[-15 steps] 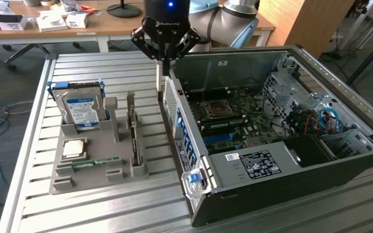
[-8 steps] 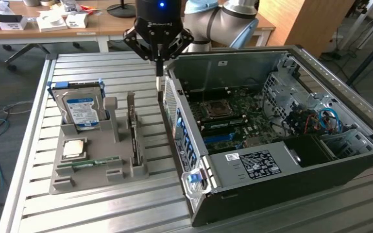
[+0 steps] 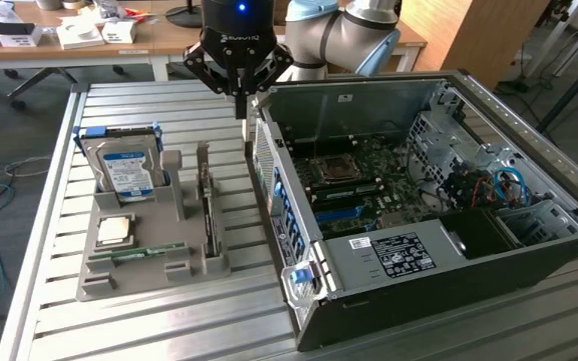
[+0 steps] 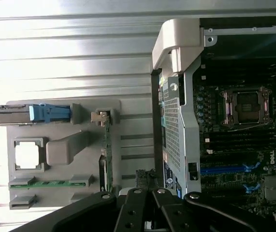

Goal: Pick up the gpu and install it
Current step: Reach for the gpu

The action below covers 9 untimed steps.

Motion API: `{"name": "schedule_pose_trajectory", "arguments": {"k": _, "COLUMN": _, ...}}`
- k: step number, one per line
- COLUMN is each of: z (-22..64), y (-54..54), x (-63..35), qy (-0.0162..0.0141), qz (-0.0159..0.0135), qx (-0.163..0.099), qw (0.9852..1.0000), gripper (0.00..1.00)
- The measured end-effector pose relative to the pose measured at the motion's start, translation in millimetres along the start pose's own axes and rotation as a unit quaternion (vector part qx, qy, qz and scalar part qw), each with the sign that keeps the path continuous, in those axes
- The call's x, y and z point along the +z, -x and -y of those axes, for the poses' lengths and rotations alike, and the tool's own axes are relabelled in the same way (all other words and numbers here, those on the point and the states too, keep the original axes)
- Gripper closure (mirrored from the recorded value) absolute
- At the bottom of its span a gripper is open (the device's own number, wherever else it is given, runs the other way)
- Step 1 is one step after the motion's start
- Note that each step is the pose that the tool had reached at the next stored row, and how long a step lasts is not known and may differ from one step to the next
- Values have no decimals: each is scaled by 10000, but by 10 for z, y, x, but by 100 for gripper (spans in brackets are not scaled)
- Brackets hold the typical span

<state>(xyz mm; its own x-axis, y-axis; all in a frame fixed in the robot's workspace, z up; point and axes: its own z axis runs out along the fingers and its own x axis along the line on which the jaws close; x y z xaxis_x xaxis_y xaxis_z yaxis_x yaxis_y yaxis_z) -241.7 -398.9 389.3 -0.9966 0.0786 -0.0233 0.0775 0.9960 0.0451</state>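
- The hard drive (image 3: 129, 169) stands upright at the exterior view's left end of the grey holder tray (image 3: 148, 282); keep clear of it.
- The gpu (image 3: 207, 207) stands on edge in its slot along the tray's right side, untouched; line up square over its top edge.
- Your gripper (image 3: 241, 109) hangs above the gap between tray and case, fingers pressed together and holding nothing, so I judge the reach barely begun.
- The open computer case (image 3: 450, 293) sits just beside the tray; mind its rear wall.

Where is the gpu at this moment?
The gpu stands on edge in the grey holder, between the hard drive on the exterior view's left and the computer case on its right.
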Motion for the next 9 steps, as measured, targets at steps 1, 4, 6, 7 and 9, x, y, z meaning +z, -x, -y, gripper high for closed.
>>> {"name": "schedule_pose_trajectory", "arguments": {"k": 1, "z": 0, "y": -1, "x": 0, "qy": 0, "qz": 0, "qx": 0, "qw": 10000, "gripper": 89}}
{"name": "schedule_pose_trajectory", "arguments": {"k": 4, "z": 0, "y": -1, "x": 0, "qy": 0, "qz": 0, "qx": 1, "qw": 10000, "gripper": 89}}
{"name": "schedule_pose_trajectory", "arguments": {"k": 6, "z": 0, "y": -1, "x": 0, "qy": 0, "qz": 0, "qx": 1, "qw": 10000, "gripper": 89}}
{"name": "schedule_pose_trajectory", "arguments": {"k": 7, "z": 0, "y": -5, "x": 0, "qy": 0, "qz": 0, "qx": 2, "qw": 10000, "gripper": 89}}
{"name": "schedule_pose_trajectory", "arguments": {"k": 9, "z": 2, "y": -28, "x": -1, "qy": 0, "qz": 0, "qx": 1, "qw": 10000, "gripper": 89}}
